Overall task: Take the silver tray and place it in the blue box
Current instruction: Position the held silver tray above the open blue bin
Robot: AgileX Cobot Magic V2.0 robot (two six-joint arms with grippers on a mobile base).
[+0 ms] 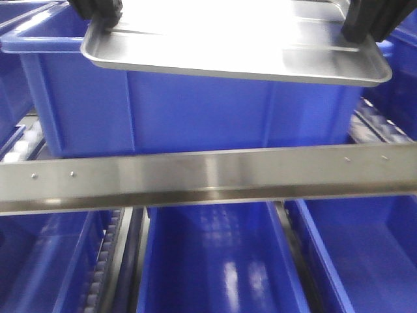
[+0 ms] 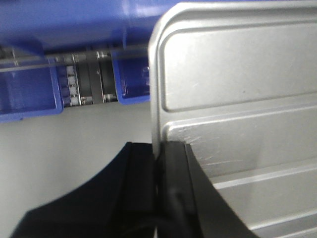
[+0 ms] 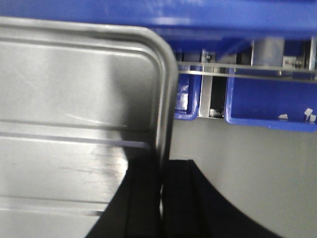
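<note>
While each arm pinches one short rim, left gripper (image 1: 101,16) at the left end and right gripper (image 1: 361,26) at the right, the silver tray (image 1: 241,49) hangs almost level over the near wall of the blue box (image 1: 195,111). Its long axis runs left to right along the box's width, and the box opens below and farther off, so I judge both arms equally placed.

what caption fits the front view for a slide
Left gripper and right gripper clamp the silver tray at its short ends, holding it over the blue box behind a steel rail.
</note>
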